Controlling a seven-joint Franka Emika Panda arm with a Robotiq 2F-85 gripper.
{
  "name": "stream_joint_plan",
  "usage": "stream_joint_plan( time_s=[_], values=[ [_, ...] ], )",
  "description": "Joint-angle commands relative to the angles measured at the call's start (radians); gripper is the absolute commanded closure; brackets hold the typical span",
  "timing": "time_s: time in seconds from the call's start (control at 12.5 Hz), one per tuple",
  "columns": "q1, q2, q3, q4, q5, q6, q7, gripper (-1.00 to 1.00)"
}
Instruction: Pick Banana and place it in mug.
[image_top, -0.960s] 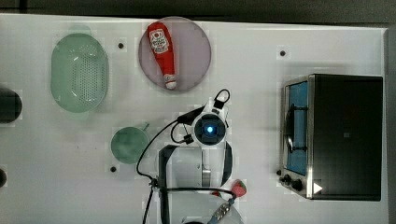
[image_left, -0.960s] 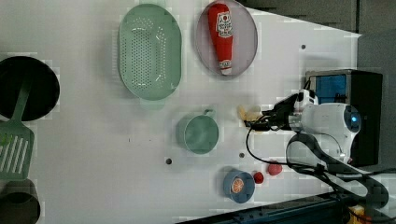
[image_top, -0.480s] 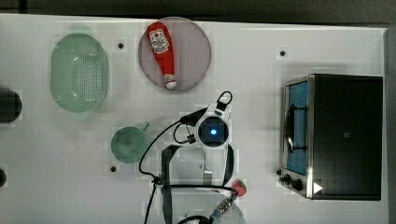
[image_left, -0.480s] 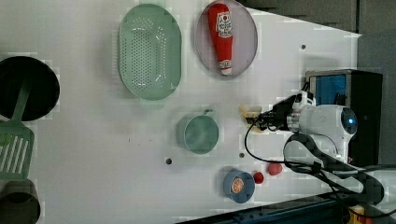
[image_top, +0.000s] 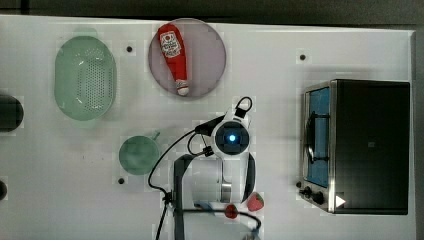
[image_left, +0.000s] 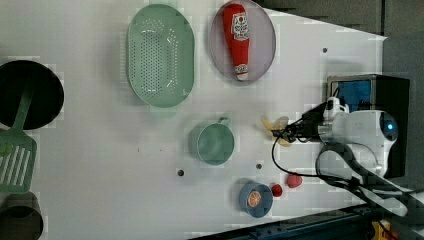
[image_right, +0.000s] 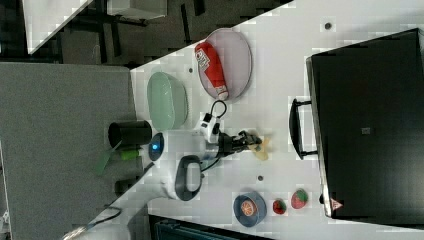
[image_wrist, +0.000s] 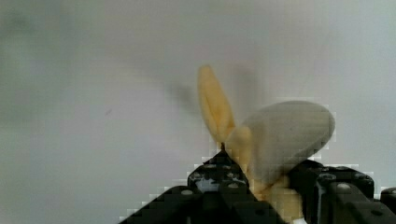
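Observation:
A peeled yellow banana (image_wrist: 275, 140) sits between my gripper's black fingers (image_wrist: 219, 175), with one peel flap sticking up. My gripper (image_left: 291, 134) is shut on the banana (image_left: 276, 131), which casts a shadow on the white table. The right view has the banana (image_right: 261, 145) at the tip of the gripper (image_right: 248, 140). The pale-green mug (image_left: 215, 144) stands in the left view to the left of the banana, apart from it. In the top view the mug (image_top: 138, 155) lies to the left of my arm's wrist (image_top: 231, 137), which covers the banana.
A green colander (image_top: 85, 77) and a plate (image_top: 207, 55) holding a ketchup bottle (image_top: 173, 52) lie at the back. A toaster oven (image_top: 360, 145) stands on the top view's right. A blue dish (image_left: 256, 198) with an orange slice and two strawberries (image_left: 294, 180) are nearby.
The wrist and the held banana have shifted slightly to the right in the left view. Nothing else has moved.

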Motion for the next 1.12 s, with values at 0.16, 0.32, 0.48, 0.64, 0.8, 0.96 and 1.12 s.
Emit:
stream_joint_plan(
  time_s=[0.16, 0.32, 0.48, 0.64, 0.8, 0.96, 1.12],
  values=[
    [-0.014, -0.282, 0.0, 0.065, 0.001, -0.295, -0.022, 0.36],
    [-0.011, -0.373, 0.019, 0.11, 0.001, -0.436, -0.01, 0.36],
    [-0.007, -0.43, 0.053, 0.141, 0.002, -0.525, 0.069, 0.36],
    [0.003, -0.452, 0.1, 0.151, 0.005, -0.568, 0.167, 0.36],
    [0.018, -0.455, 0.162, 0.15, 0.024, -0.568, 0.24, 0.36],
    [0.029, -0.452, 0.234, 0.15, 0.06, -0.567, 0.369, 0.36],
    [0.034, -0.441, 0.308, 0.15, 0.113, -0.566, 0.503, 0.36]
  ],
)
